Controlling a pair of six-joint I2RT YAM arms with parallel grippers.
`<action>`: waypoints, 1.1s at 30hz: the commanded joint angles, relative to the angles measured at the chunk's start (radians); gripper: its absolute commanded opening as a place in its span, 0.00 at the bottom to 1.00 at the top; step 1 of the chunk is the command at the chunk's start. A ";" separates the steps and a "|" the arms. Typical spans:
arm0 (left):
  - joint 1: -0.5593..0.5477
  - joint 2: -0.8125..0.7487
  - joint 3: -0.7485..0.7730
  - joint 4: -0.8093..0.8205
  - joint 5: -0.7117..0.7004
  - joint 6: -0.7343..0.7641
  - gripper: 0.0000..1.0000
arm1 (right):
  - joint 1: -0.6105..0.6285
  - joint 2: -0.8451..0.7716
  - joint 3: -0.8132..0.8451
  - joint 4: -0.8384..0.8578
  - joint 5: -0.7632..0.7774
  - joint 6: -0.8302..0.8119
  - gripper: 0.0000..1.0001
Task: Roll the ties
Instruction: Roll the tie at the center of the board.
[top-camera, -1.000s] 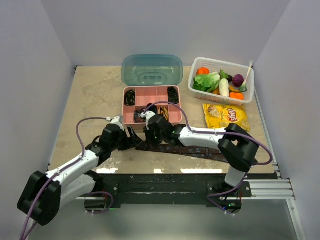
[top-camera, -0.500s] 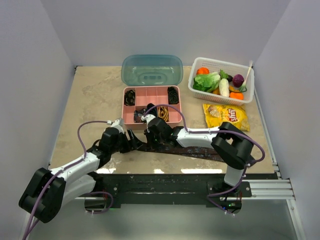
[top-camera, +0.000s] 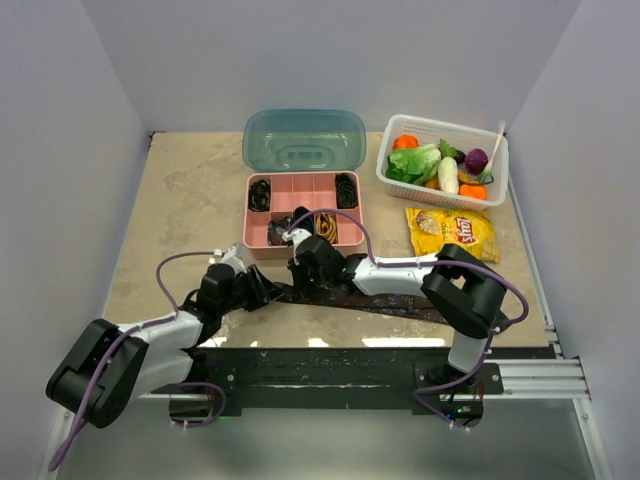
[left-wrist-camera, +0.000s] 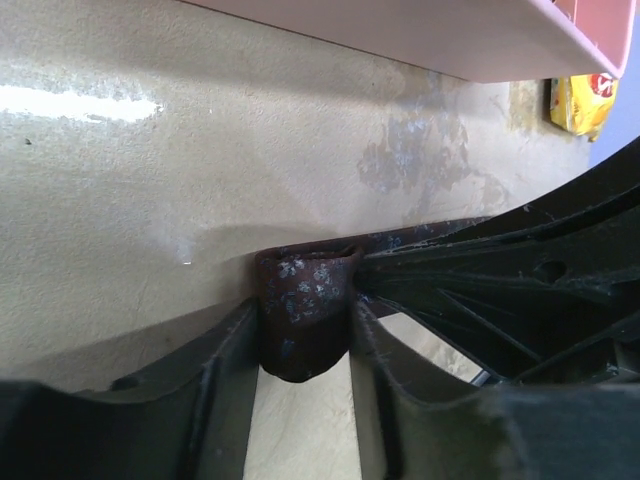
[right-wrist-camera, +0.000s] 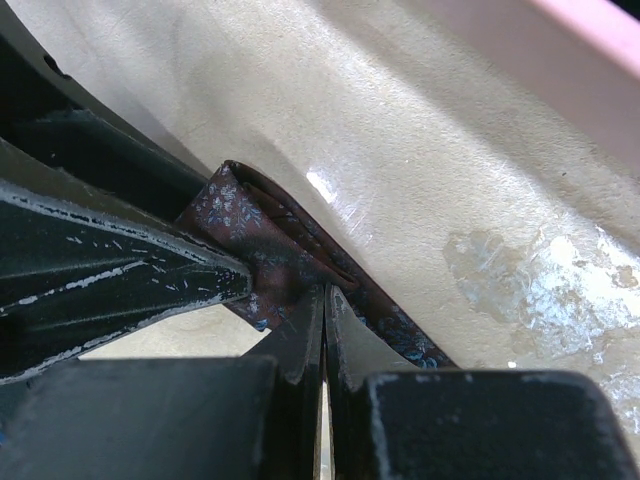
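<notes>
The tabletop (top-camera: 190, 200) is pale and a bit patchy. At the back of it lies a blue-green lid (top-camera: 304, 140). Just in front of the lid sits a pink box (top-camera: 249, 215) with many little spaces inside. To the right is a white basket (top-camera: 430, 192) full of toy vegetables. A yellow chip bag (top-camera: 452, 232) lies flat just in front of the basket.

A long dark red-brown tie (top-camera: 400, 303) with tiny pale specks lies flat along the front part of the tabletop. It runs from under the right arm toward the left. Its left end is folded up into a small thick bend (left-wrist-camera: 300, 310), close to the front wall of the pink box.

Both hands meet at that bend. The left hand (left-wrist-camera: 303, 335) reaches in low from the left. Its two fingers (left-wrist-camera: 235, 350) are set narrow and hug the folded end, one on each side, touching the cloth. The right hand (right-wrist-camera: 325, 310) comes from the other side. Its fingers are pressed tight together and pinch the tie right beside the fold.

Inside the pink box there are dark coils (top-camera: 259, 193) in the two back corner spaces. A gold coil (top-camera: 327, 226) sits in a front space. They may be rolled ties, but they are too small to tell for sure.
</notes>
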 joint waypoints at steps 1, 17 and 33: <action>0.007 0.015 -0.029 0.104 0.020 -0.025 0.38 | 0.002 0.009 -0.015 0.018 -0.016 0.007 0.00; 0.007 -0.135 0.114 -0.217 -0.103 0.101 0.00 | 0.002 0.019 0.099 -0.005 -0.030 -0.016 0.00; 0.007 -0.146 0.214 -0.403 -0.179 0.174 0.00 | 0.002 0.027 0.160 -0.047 -0.018 -0.037 0.00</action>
